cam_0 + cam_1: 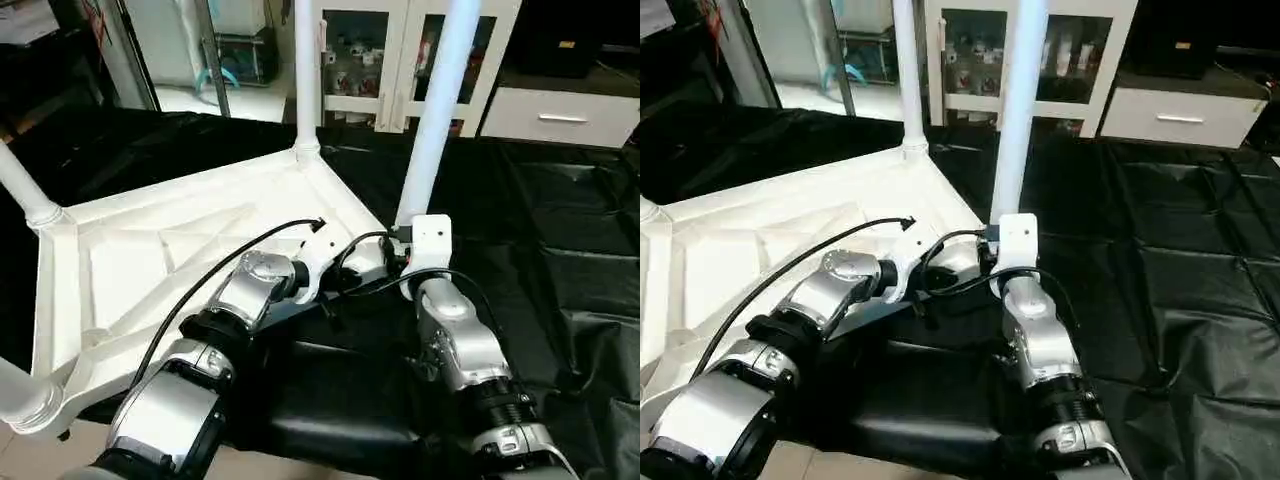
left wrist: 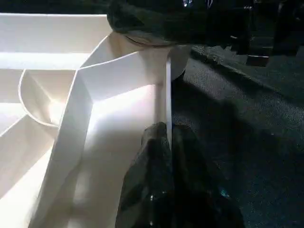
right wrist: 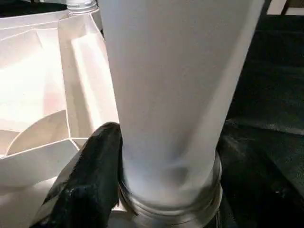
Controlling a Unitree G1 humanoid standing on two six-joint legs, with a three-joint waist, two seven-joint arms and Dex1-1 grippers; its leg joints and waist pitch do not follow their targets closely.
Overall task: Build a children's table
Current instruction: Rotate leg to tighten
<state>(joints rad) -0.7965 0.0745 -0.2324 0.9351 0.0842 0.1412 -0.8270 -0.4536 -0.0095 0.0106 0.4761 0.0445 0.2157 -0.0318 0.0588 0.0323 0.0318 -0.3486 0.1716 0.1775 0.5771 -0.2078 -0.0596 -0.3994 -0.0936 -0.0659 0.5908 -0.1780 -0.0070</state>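
Left tool (image 2: pixel 168 142) pinches the tabletop (image 1: pixel 150 250) rim; right tool (image 3: pixel 142 190) grips the leg (image 3: pixel 175 95); no writing readable

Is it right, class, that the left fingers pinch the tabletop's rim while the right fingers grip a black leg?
Not quite: the leg is white, as the right wrist view shows. The left fingers do pinch the tabletop's rim.
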